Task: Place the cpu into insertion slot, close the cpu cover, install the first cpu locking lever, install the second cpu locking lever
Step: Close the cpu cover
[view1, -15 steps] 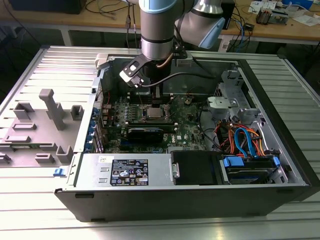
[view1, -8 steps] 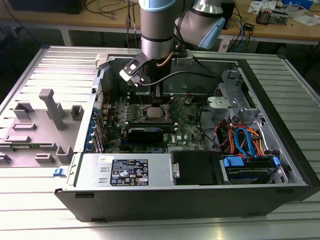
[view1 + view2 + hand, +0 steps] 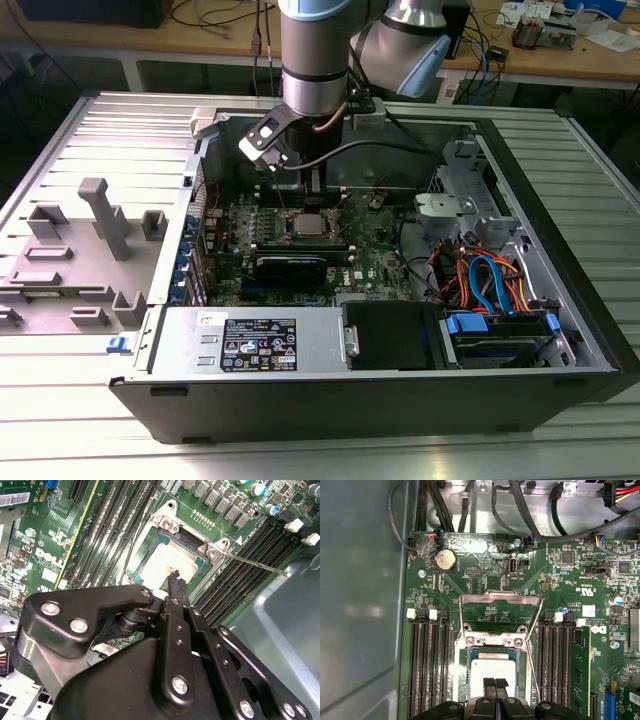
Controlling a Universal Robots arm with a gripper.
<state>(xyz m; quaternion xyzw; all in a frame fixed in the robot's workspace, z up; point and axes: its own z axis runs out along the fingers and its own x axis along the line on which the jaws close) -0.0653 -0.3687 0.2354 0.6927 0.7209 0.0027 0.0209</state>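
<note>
Exterior view | gripper (image 3: 303, 192) clenched, empty, at 12 o'clock of cpu (image 3: 308, 224) | cpu seated; likely light, rigid, fragile; best gripped by edges

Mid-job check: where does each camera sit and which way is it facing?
Exterior view: off the arm, raised, looking down into the open computer case; the arm reaches down over the cpu.
First wrist view: on the wrist, looking down along the gripper at the motherboard; its fingertips show.
Second wrist view: on the wrist, angled across the gripper's black linkage toward the insertion slot.
Shared: both wrist views show the shut gripper tips over the cpu seated in the slot.
</note>
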